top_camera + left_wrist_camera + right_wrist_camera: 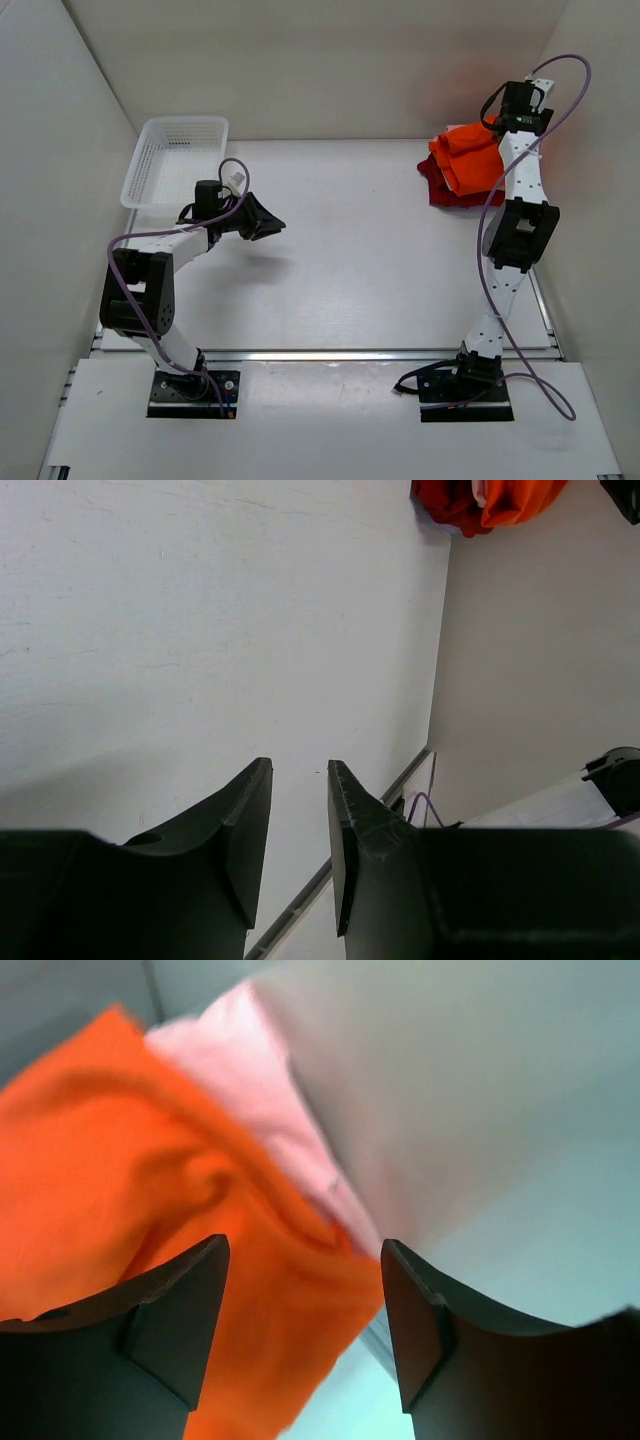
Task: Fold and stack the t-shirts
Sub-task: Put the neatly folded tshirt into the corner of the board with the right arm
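A heap of t-shirts lies at the table's far right corner: the bright orange shirt (470, 160) on top of the dark red shirt (440, 190). My right gripper (497, 122) hangs over the heap's far edge, jaws open and empty. In the right wrist view the orange shirt (150, 1180) fills the left side and the light pink shirt (270, 1090) shows beside it, with my right gripper (305, 1250) just above them. My left gripper (268, 225) is open and empty over the bare table left of centre. The left wrist view shows it (300, 770) with the heap (490, 500) far off.
A white mesh basket (175, 160) stands at the far left corner behind the left arm. White walls close in the table on the left, back and right. The right arm stretches along the right wall. A metal rail (330, 354) runs along the near edge.
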Controlling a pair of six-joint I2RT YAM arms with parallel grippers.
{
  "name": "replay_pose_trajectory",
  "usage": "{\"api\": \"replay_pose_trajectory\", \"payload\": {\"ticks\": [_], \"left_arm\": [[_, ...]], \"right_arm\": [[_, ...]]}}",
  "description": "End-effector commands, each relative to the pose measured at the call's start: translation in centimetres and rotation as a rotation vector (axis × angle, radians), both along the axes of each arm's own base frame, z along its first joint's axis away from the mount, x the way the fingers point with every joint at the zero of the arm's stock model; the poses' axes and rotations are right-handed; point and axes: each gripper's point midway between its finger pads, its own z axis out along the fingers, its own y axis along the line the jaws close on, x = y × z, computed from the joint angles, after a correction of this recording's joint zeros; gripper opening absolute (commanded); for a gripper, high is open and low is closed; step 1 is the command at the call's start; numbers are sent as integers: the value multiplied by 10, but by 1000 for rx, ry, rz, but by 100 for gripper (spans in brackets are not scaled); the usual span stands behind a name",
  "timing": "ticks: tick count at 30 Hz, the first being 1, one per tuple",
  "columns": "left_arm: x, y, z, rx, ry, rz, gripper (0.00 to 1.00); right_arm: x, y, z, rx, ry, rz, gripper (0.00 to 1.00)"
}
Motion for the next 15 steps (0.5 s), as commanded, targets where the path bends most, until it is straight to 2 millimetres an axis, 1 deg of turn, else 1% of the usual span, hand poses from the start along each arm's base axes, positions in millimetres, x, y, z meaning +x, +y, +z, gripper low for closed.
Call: {"api": "replay_pose_trajectory", "payload": {"ticks": [1,2,3,4,5,7,8,9,10,11,12,13,15], "left_arm": [[-2,0,19,-8,-58,-15,40],[-3,-1,17,-4,-59,-15,40],[-3,0,18,-8,-61,-13,40],[-4,-1,23,-18,-69,-17,40],[-6,0,18,-17,-54,-15,39],[-4,-1,21,-22,-61,-14,40],[-2,-1,24,-19,-71,-7,40],[-5,-2,19,-22,-59,-15,40],[-2,-1,20,-23,-63,-8,40],[-3,-1,21,-24,-64,-7,40],[-4,-1,22,-27,-67,-10,40],[-4,-2,22,-29,-67,-15,40],[-4,-1,20,-26,-66,-14,40]], "right_arm": [[-3,30,54,-3,-103,90,60],[-2,44,52,4,-95,137,52],[-4,53,54,-6,-91,158,27],[-1,66,52,8,-98,194,15],[-1,76,55,13,-99,226,0],[-1,94,45,69,-72,286,0],[3,104,39,112,-72,311,0],[3,109,25,147,-36,329,0],[2,117,16,172,-10,345,0],[1,119,9,180,11,347,0],[2,123,-5,200,33,355,0],[1,124,-12,209,49,356,1],[0,131,-22,222,73,369,0]]}}
